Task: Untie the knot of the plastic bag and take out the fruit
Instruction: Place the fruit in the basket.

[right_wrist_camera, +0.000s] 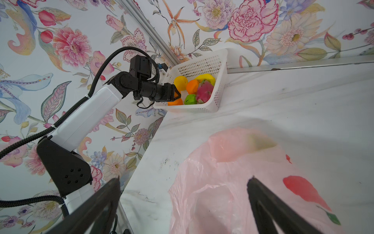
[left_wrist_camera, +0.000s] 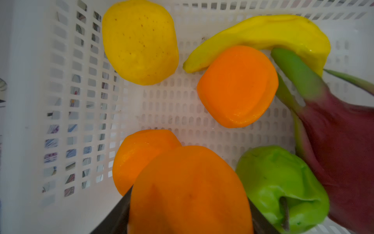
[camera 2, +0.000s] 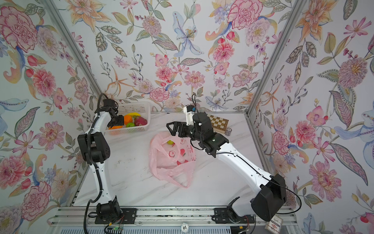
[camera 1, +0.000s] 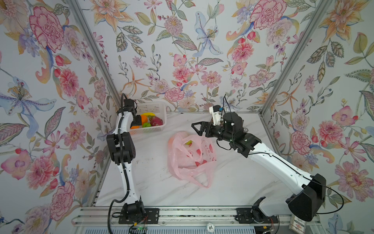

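The pink plastic bag [camera 1: 190, 160] [camera 2: 172, 160] [right_wrist_camera: 232, 182] lies slack mid-table with its mouth open; no knot is in view. A green-yellow fruit [camera 1: 189, 142] [camera 2: 170, 142] shows inside the mouth. My right gripper [camera 1: 194, 126] [right_wrist_camera: 185, 179] hovers open high above the table, holding nothing. My left gripper [camera 1: 136, 125] [left_wrist_camera: 190, 214] reaches into the white basket [camera 1: 155, 106] [left_wrist_camera: 81, 101], shut on an orange [left_wrist_camera: 190, 182]. Under it lie two oranges [left_wrist_camera: 236, 87], a yellow lumpy fruit [left_wrist_camera: 139, 42], a green one [left_wrist_camera: 279, 182] and a dragon fruit [left_wrist_camera: 340, 152].
A banana [left_wrist_camera: 263, 34] also lies in the basket, which stands in the far left corner against the floral walls. A checkered board box [camera 2: 219, 122] and a small round roll [camera 2: 228, 131] sit at the far right behind my right arm.
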### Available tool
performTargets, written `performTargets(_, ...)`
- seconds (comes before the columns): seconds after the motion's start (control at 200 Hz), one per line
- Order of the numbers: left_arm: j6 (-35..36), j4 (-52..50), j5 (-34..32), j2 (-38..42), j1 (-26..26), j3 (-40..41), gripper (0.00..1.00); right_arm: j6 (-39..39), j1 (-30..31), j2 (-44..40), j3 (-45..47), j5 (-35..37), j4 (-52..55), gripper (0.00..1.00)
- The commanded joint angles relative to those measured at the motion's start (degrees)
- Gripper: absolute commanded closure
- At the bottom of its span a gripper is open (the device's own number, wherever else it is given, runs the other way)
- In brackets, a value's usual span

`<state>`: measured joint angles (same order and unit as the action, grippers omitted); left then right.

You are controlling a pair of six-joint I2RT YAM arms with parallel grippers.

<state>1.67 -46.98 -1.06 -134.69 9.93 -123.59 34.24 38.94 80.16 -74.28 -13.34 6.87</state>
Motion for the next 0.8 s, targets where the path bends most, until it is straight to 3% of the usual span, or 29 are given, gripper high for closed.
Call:
performTargets(0.0,0.79,-3.97,-1.74,-1.97,0.45,-2.08,0.47,-1.21,0.5,-0.34,-1.26,1.5,1.47,0.01)
performTargets(0.15,-0.38,-4.0,-0.57,-3.26,0.57,-2.73,0.43,-1.19,0.76,-0.7,-0.96,2.01,1.78,0.01)
performTargets(0.275,-0.57,-3.8,0.91,-3.14,0.67,-3.5,0.25,-1.27,1.07,-1.21,-0.84,2.61,2.0,0.01)
performTargets(0.41,-0.74,-2.98,2.35,-1.0,0.53,-2.94,0.15,-1.16,1.31,-2.1,0.04,3.55,1.96,0.01)
performTargets(0.796,-4.04,3.84,8.1,15.19,0.12,6.78,0.13,-0.33,1.29,-4.55,3.11,5.37,1.15,0.01)
